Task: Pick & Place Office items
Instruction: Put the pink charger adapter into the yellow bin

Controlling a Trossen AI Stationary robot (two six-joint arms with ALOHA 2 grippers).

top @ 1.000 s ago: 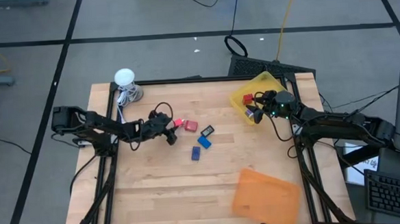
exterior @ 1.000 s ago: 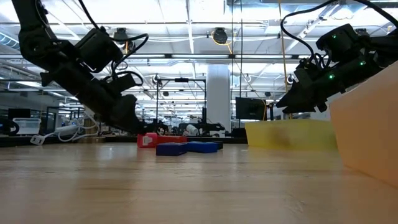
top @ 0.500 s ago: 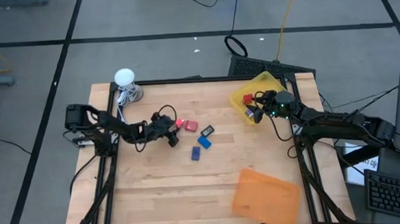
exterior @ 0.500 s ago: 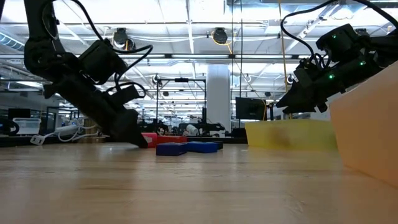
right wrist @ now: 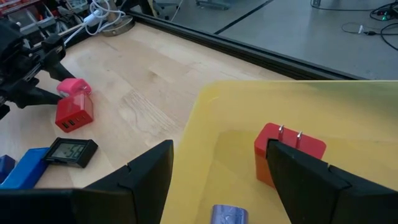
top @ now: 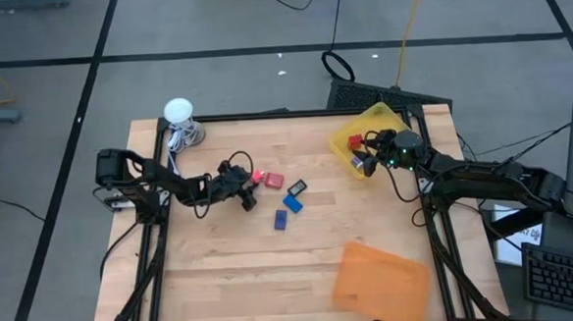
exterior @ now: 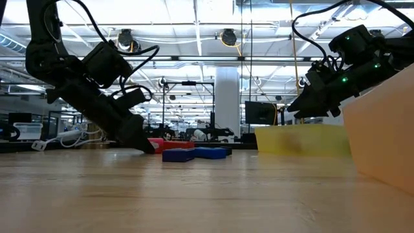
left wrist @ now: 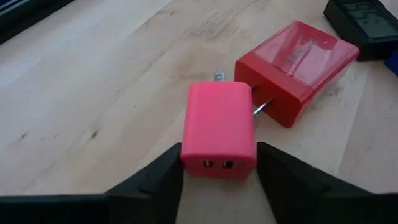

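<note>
The pink charger (left wrist: 219, 130) lies flat on the wood, prongs toward the red charger (left wrist: 295, 68). My left gripper (left wrist: 219, 177) is low at the table, closing on the pink charger (top: 255, 176). Further right lie a black piece (top: 296, 187), a light blue piece (top: 293, 202) and a dark blue piece (top: 281, 220). My right gripper (right wrist: 221, 186) hangs open over the yellow tray (right wrist: 348, 118), touching nothing. That tray holds another red charger (right wrist: 289, 152) and a small greyish-blue piece (right wrist: 230, 214). My left gripper has the pink charger between its two open fingers (left wrist: 165, 177), one on each long side at the USB-port end (left wrist: 214, 163). The fingers come slanting down from the table's left and lie along the charger. It rests flat on the table.
The orange tray (top: 379, 281) lies near the table's near right corner and looms close in the low view (exterior: 381, 129). A white ball with a cord (top: 178, 112) sits at the far left corner. Bare wood stretches across the near left part.
My left gripper has come down from just above the table to the tabletop at the pink charger, its arm folding closer. It has held still for the last half second. The pieces on the table have not moved.
</note>
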